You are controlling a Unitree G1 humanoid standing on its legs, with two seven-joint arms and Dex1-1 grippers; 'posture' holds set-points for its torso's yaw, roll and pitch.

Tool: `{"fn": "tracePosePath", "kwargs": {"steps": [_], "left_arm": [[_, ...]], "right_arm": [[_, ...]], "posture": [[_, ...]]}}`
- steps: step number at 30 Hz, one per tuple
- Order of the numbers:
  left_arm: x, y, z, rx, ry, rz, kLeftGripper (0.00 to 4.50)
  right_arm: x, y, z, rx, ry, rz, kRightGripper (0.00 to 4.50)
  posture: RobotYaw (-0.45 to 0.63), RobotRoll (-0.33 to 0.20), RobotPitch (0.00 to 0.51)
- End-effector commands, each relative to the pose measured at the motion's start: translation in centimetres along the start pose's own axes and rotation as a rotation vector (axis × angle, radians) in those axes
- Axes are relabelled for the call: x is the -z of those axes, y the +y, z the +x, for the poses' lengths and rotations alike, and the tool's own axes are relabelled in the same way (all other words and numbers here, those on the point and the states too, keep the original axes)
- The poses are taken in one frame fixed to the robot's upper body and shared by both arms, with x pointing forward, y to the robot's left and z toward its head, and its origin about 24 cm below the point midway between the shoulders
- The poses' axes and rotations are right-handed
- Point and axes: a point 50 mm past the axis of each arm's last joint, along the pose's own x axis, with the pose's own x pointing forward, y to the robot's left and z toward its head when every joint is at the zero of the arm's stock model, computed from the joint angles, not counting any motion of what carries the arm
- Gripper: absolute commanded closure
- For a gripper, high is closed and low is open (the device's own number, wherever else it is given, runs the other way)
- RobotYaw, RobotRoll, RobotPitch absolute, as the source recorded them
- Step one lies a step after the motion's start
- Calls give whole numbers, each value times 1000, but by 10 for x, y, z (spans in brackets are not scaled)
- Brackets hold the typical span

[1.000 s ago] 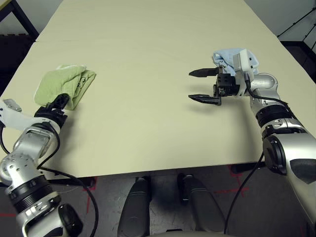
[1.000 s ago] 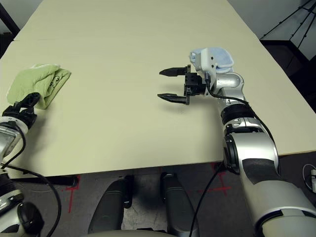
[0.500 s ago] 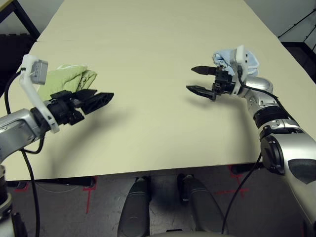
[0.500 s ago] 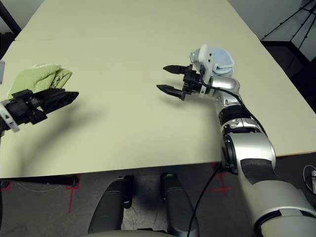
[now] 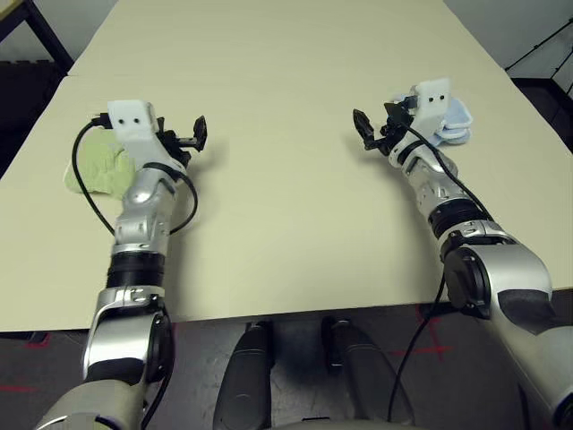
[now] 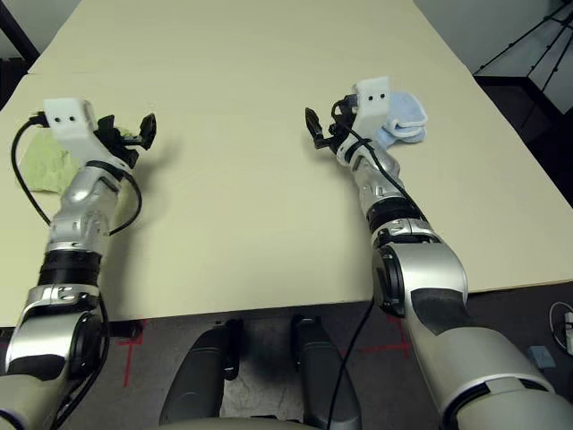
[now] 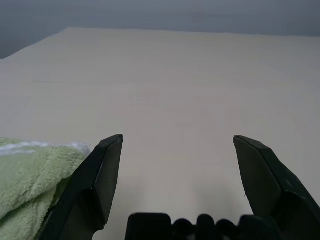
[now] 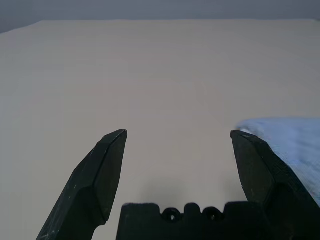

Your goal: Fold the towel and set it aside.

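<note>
The light green towel (image 5: pixel 97 170) lies bunched near the table's left edge, partly behind my left forearm. In the left wrist view the towel (image 7: pixel 27 182) sits just outside one finger (image 7: pixel 105 172). My left gripper (image 5: pixel 192 134) hovers to the right of the towel, pointing away across the table, open and holding nothing. My right gripper (image 5: pixel 372 127) is at the right side of the table, also pointing away, open and holding nothing.
A smaller light blue cloth (image 5: pixel 452 121) lies bunched just right of my right gripper, and the blue cloth (image 8: pixel 287 142) shows beside one finger in the right wrist view. Bare beige table (image 5: pixel 269 197) stretches between both arms and far ahead.
My left arm has swung up from the front left edge and now points away beside the towel. My right gripper has turned from pointing left to pointing away. Both stay open.
</note>
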Motion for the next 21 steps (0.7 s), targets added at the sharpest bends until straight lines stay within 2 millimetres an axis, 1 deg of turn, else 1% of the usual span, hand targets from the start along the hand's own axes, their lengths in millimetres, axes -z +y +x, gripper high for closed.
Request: {"fn": "tracePosePath", "kwargs": {"steps": [1,4,7,10,15,17,21], "left_arm": [[7,11,-2,-33,-9,28,31],[12,22,-6,-26,-4,63,31],[14,37,-11,-23,3,83,31],[14,47,-14,-11,-3,85,31],[12,53,-19,45,-40,54,31],[14,53,-21,68,-42,70,31],[16,57,-25,57,-46,72,31]], "right_arm": [[9,-15,-9,89,-5,19,0],[13,-18,-15,87,-28,32,0],[18,-20,-21,32,-33,22,0],[22,-21,-24,6,-33,15,0],[27,-25,-30,5,-25,6,0],[28,-25,-30,5,-26,10,0],[27,-25,-30,13,-40,31,0]], "posture": [[-40,0,130],[-45,0,130],[-44,0,131],[-39,0,134],[-33,0,138],[-35,0,137],[-39,0,138]]}}
